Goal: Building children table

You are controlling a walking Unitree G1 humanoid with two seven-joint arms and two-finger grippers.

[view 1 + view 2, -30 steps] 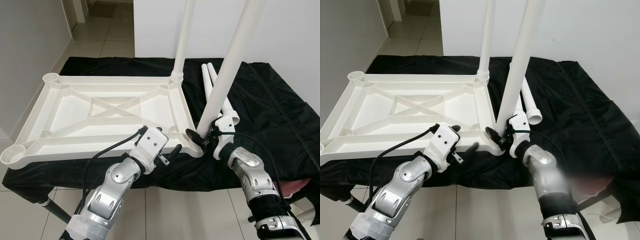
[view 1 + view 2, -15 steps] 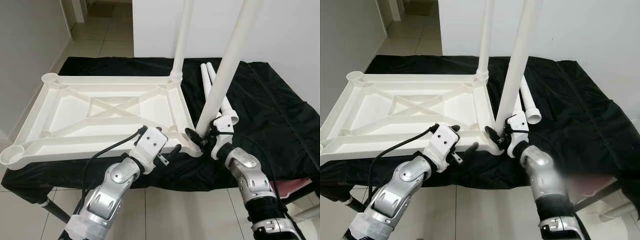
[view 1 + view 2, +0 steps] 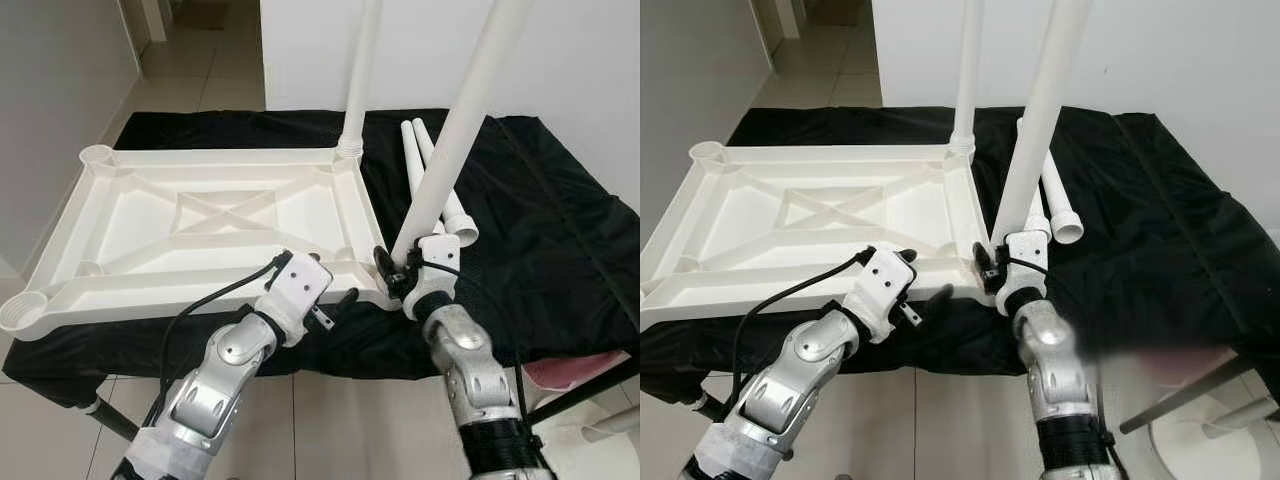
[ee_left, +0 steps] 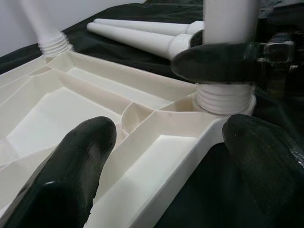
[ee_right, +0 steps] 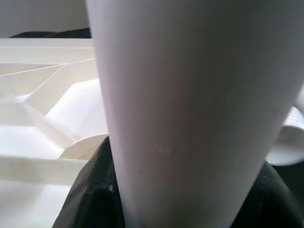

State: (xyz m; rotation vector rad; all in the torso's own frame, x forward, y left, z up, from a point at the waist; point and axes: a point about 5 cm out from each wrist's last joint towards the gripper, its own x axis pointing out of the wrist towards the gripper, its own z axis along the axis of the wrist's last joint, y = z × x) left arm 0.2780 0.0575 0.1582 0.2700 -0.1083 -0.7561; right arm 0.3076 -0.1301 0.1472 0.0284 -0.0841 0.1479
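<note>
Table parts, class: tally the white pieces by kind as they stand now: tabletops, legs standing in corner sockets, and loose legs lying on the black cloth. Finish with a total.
Tabletop: 1
Standing legs, far corner and near corner: 2
Loose legs lying on the cloth: 2
Total: 5

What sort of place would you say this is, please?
Probably a room in a home: pale tiled floor, plain white walls, and a hallway beyond. A black-draped work surface holds the upturned white tabletop.

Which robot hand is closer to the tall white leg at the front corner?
The right. The right gripper grips that leg near its base, fingers around it. The left gripper sits beside it at the tabletop's front edge, fingers open.
</note>
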